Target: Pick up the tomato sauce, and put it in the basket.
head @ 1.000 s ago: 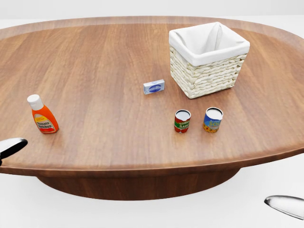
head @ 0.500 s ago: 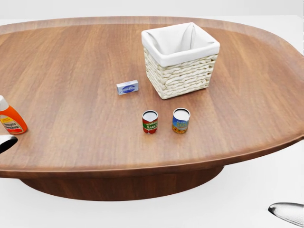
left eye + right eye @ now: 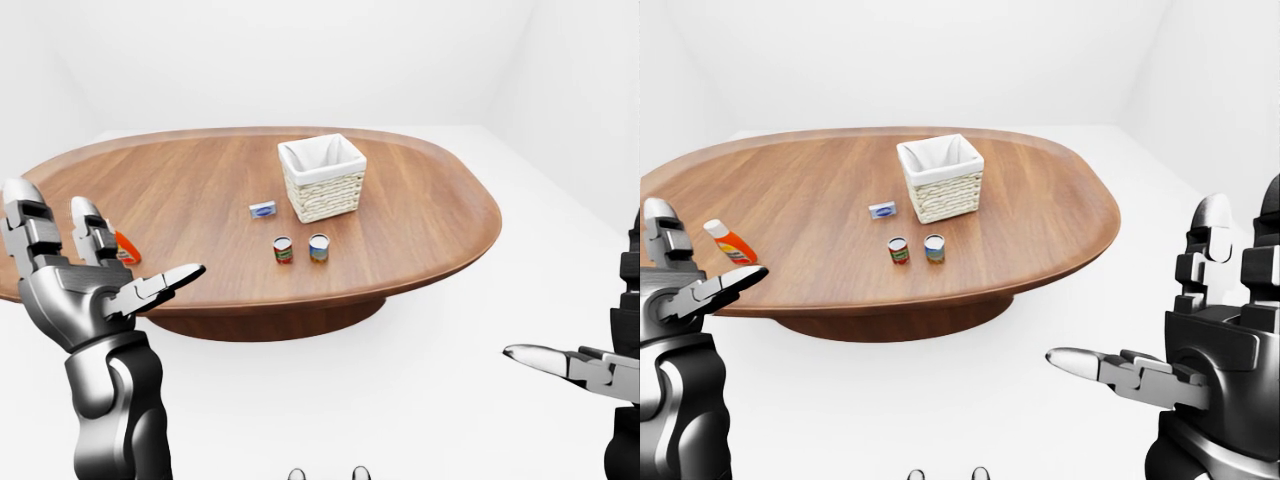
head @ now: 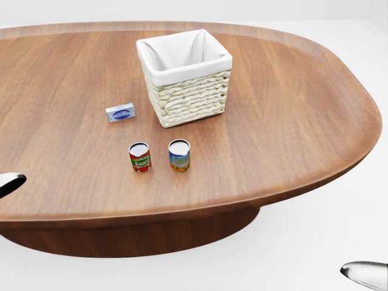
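Observation:
The tomato sauce can [image 4: 139, 157], red with a green label, stands upright on the oval wooden table [image 4: 279, 121], near its lower edge in the head view. A white-lined wicker basket [image 4: 191, 100] sits above and to the right of it. My left hand [image 3: 108, 240] is raised at the left of the left-eye view, off the table's near edge, fingers spread and holding nothing. Low at the right of the right-eye view, my right hand [image 3: 1138, 292] is open too and far from the can. Only the tips of both hands show in the head view.
A blue-labelled can [image 4: 179, 155] stands just right of the tomato sauce can. A small blue-and-white box [image 4: 120, 113] lies left of the basket. An orange ketchup bottle [image 3: 730, 243] stands near the table's left edge. White floor surrounds the table.
The whole head view has shifted: the camera moved right, so table, basket and cans slid left. The ketchup bottle has left the head view. Nothing on the table moved.

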Controlling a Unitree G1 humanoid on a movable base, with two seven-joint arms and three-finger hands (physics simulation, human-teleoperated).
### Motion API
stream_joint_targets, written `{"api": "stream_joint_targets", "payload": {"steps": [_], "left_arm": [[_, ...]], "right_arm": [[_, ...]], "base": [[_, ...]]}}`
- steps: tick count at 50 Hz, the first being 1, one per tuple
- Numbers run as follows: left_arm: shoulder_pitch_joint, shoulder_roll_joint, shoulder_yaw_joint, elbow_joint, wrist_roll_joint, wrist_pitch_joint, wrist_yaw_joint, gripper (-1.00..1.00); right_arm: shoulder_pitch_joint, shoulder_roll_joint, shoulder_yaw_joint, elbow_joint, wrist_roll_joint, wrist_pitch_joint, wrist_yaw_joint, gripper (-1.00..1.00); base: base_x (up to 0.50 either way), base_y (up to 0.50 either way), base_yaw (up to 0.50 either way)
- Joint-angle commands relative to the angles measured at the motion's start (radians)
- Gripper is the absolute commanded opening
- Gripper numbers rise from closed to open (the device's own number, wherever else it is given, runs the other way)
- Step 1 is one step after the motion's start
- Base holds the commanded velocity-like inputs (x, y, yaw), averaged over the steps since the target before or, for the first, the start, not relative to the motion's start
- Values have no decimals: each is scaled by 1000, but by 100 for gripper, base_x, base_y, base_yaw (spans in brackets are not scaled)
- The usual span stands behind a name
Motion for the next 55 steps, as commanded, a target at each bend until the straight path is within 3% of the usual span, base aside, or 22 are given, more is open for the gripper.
{"api": "stream_joint_targets", "payload": {"steps": [1,10,13,22,55], "left_arm": [[-1,0,-1,4,2,0,0,100],[1,-1,-2,6,5,0,-2,100],[1,-1,-1,8,5,0,-3,100],[3,-2,-3,11,8,0,-5,100],[-1,-2,-9,23,16,0,-5,100]], "right_arm": [[-2,10,-4,0,-1,0,14,100],[9,0,-3,0,1,0,4,100],[-9,27,23,0,-99,0,34,100],[-23,52,21,0,-109,0,63,100],[-26,51,18,0,-103,0,67,100]], "base": [[0,-45,0],[0,-45,0],[0,-2,0],[10,0,0],[50,0,0]]}}
